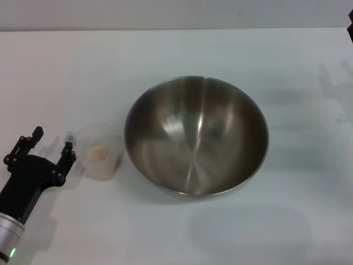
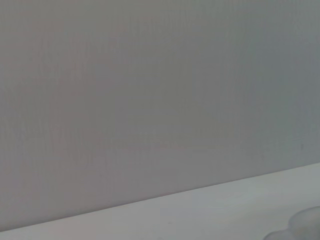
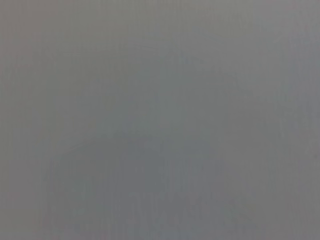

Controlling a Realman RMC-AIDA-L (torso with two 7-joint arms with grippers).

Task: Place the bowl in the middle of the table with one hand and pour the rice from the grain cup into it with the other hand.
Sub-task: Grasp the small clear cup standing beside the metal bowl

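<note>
The left end effector (image 1: 51, 146) sits low at the near left of the tabletop (image 1: 182, 49), its black fingers spread wide and holding nothing, one fingertip just beside the grain cup (image 1: 99, 154). The cup stands upright, a small heap of rice (image 1: 99, 152) at its bottom, close against the left wall of the bowl (image 1: 196, 135).

The cup looks light, and that finger is nearly on it. If the arm pushes forward off-line, I would expect the cup to slide or tip toward the bowl and spill its grains before the fingers close. Its thin, clear wall could also slip or flex under a hard squeeze.

The bowl is empty, roughly central, and its rim rises right beside the cup, leaving little room for the far finger. A tilt started too low could knock cup against steel.

The right end effector is barely in view, at the top right edge. Nothing else stands on the tabletop.
</note>
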